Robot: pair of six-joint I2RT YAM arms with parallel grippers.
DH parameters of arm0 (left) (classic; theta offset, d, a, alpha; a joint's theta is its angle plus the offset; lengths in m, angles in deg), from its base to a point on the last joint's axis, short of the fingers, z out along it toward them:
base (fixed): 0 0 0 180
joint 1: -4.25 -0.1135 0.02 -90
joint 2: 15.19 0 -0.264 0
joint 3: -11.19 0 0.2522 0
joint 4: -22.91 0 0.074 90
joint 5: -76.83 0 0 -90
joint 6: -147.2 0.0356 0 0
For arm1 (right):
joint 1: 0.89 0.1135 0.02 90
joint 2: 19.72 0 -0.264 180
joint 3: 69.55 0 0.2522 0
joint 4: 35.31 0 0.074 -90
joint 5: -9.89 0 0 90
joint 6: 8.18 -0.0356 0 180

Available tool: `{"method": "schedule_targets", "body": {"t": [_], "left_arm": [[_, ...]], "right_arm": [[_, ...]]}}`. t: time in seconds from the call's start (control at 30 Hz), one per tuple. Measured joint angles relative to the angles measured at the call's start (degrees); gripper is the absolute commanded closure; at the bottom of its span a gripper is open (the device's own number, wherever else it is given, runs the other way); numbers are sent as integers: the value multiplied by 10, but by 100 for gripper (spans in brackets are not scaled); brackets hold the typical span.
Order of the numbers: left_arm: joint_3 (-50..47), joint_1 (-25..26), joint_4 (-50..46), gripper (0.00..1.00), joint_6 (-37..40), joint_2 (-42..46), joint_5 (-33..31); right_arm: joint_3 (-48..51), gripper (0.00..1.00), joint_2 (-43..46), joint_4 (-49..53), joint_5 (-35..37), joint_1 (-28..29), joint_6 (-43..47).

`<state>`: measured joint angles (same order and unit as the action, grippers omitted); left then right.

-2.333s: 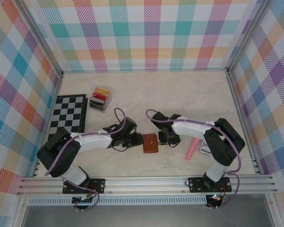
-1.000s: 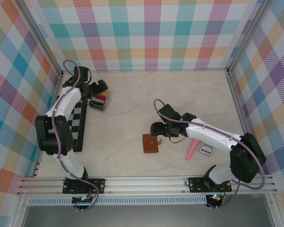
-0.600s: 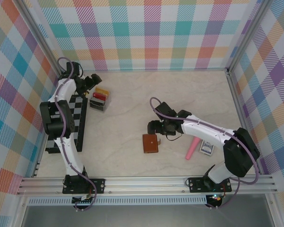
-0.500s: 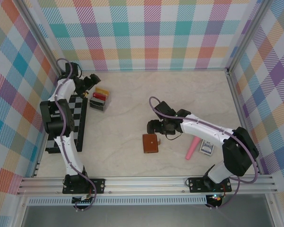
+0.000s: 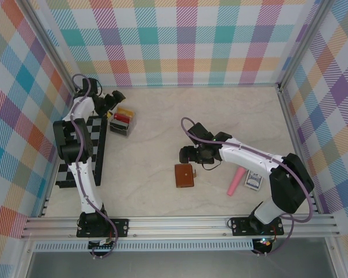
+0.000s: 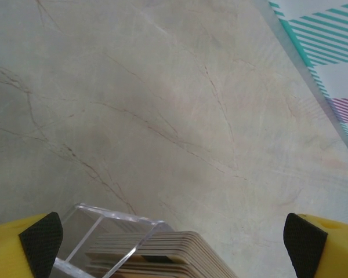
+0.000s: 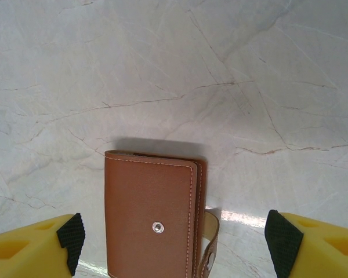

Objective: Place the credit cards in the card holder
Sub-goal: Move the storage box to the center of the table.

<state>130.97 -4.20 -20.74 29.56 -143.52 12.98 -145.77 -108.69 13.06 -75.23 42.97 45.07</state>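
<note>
The credit cards [image 5: 123, 117], red, yellow and dark, stand upright in a clear plastic rack [image 5: 121, 128] at the far left. In the left wrist view the stacked card edges [image 6: 180, 252] lie behind the rack's clear wall [image 6: 98, 229]. My left gripper [image 5: 113, 103] [image 6: 173, 243] is open, its jaws wide on either side of the rack's top, touching nothing. The card holder [image 5: 184, 175] [image 7: 149, 211], a brown leather wallet, lies folded shut on the table with its snap tab [image 7: 211, 243] loose at the right. My right gripper [image 5: 188, 155] [image 7: 177, 238] hovers open just above it, holding nothing.
A folded chessboard [image 5: 84, 147] lies along the left wall, beside the left arm. A pink stick [image 5: 235, 181] and a small card box [image 5: 252, 181] lie right of the wallet, under the right arm. Bare marble table stretches between the rack and the wallet.
The left arm has swung from beside the wallet to the far-left card rack and is still moving over it. The right gripper has shifted slightly left above the wallet.
</note>
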Motion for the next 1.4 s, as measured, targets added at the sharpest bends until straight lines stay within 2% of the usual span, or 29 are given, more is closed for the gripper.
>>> {"method": "schedule_targets", "body": {"t": [0.23,0.5,1.03,1.4], "left_arm": [[-49,6,47,0,-2,5,55],[-160,31,80,0,-16,61,75],[-348,173,218,0,-132,169,62],[-371,264,278,0,-200,172,37]], "right_arm": [[0,16,0,2,0,-3,0],[1,16,3,4,-1,-12,-2],[70,18,42,-30,-96,-80,-33],[121,20,83,-59,-148,-136,-46]]}}
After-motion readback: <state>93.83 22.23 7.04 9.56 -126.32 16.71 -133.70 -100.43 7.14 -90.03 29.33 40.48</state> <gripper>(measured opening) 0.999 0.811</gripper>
